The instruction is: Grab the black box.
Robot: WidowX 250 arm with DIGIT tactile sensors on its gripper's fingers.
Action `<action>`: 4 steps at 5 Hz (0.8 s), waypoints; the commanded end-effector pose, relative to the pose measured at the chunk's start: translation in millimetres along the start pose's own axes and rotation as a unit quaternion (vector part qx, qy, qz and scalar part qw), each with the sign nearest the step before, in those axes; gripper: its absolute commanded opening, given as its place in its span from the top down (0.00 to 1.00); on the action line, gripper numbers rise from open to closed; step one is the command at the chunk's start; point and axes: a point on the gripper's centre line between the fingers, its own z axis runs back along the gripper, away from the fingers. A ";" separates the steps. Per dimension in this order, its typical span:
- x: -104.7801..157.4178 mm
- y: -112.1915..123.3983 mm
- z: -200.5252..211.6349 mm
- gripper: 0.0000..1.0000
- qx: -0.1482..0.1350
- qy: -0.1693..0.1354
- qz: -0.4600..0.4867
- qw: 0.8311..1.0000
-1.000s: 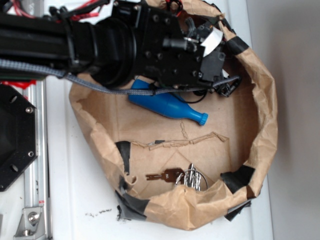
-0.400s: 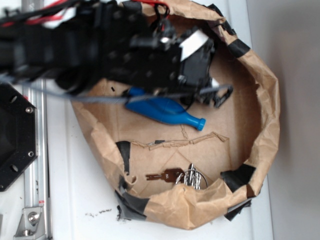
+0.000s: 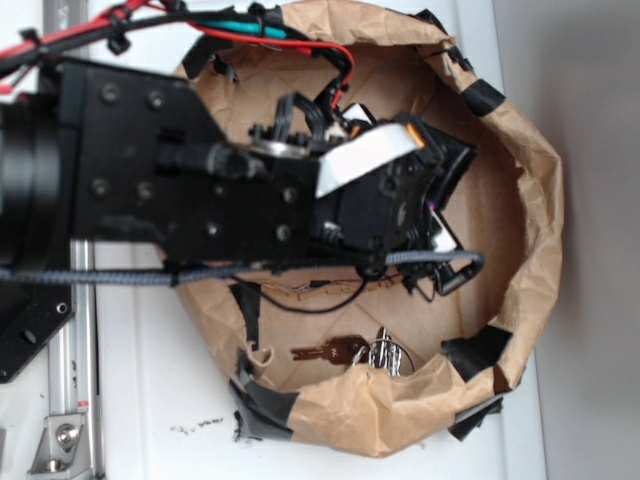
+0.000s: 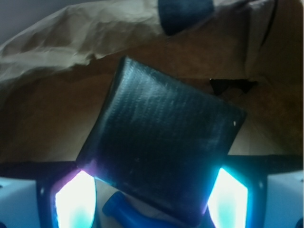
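Observation:
In the wrist view the black box (image 4: pixel 161 142) fills the middle, tilted corner-down, its matte top turned toward the camera. My gripper (image 4: pixel 152 194) is shut on it: the glowing left pad (image 4: pixel 76 197) touches its left corner and the right pad (image 4: pixel 228 194) presses its right edge. Below it, apart from it, lies a blue bottle (image 4: pixel 126 213). In the exterior view the gripper (image 3: pixel 440 205) hangs over the right half of the brown paper bowl (image 3: pixel 530 200). There I cannot tell the box from the arm's black parts.
A key bunch (image 3: pixel 350 352) lies at the bowl's near side. Black tape patches (image 3: pixel 480 350) sit on the crumpled paper rim. A black bolted plate (image 3: pixel 25 330) and a metal rail (image 3: pixel 70 400) stand to the left.
The arm has swung from the bowl's far rim toward its middle and looks larger, nearer the camera. It now hides the blue bottle in the exterior view.

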 end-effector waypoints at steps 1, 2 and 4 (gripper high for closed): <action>16.0 1.2 6.5 1.00 -0.023 -0.008 -0.032 0.999; 16.5 -19.3 24.3 1.00 -0.090 0.083 -0.118 0.985; 3.0 14.8 72.6 1.00 -0.084 0.266 -0.132 0.951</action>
